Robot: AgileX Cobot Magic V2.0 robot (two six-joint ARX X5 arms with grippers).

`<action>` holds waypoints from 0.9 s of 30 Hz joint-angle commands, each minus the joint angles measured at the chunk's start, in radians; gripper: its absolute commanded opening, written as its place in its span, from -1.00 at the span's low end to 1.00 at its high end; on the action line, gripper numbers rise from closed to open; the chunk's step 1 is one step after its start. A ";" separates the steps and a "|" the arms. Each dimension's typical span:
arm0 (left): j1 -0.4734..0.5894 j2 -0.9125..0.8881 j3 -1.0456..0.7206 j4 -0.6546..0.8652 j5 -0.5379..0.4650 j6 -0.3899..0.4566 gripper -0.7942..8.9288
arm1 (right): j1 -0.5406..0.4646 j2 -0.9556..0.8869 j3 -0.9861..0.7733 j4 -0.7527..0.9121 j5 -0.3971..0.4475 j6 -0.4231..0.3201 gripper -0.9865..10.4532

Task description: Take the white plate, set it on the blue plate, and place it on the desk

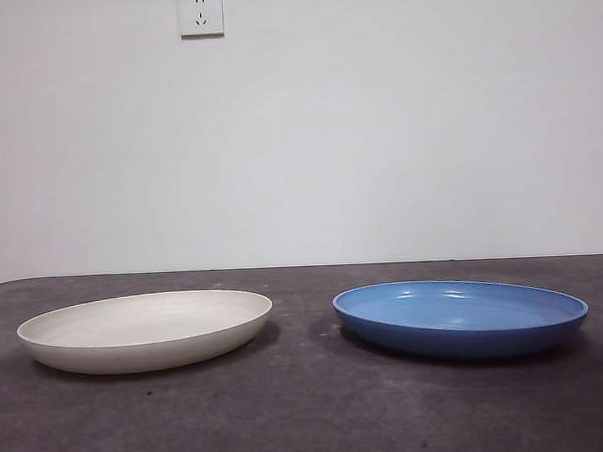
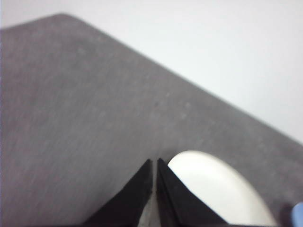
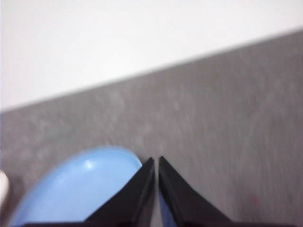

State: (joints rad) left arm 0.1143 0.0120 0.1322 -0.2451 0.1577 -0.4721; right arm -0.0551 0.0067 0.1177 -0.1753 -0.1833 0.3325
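The white plate [image 1: 146,330] lies on the desk [image 1: 309,406] at the left of the front view. The blue plate [image 1: 461,316] lies to its right, a gap between them. Neither arm shows in the front view. In the left wrist view my left gripper [image 2: 155,163] is shut and empty, held above the desk [image 2: 71,118] with the white plate [image 2: 218,189] below and beside its jaws. In the right wrist view my right gripper [image 3: 155,161] is shut and empty above the desk [image 3: 227,104], with the blue plate [image 3: 80,184] beside its jaws.
A white wall [image 1: 378,133] with a socket [image 1: 200,12] stands behind the desk's far edge. A sliver of the blue plate [image 2: 298,213] shows at the left wrist view's edge, and a sliver of the white plate [image 3: 3,187] at the right wrist view's edge.
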 commanded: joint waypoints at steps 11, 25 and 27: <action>0.003 0.227 0.383 -0.193 0.106 0.130 -0.81 | -0.001 0.126 0.330 -0.154 -0.008 -0.052 -0.81; -0.116 0.576 0.658 -0.452 0.297 0.331 -0.81 | 0.008 0.566 0.732 -0.566 -0.255 -0.254 -0.81; -0.152 0.610 0.686 -0.488 0.297 0.351 -0.81 | 0.023 0.612 0.774 -0.618 -0.267 -0.277 -0.81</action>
State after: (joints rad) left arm -0.0319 0.6121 0.7956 -0.7353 0.4484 -0.1638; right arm -0.0383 0.6025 0.8680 -0.7822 -0.4438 0.0982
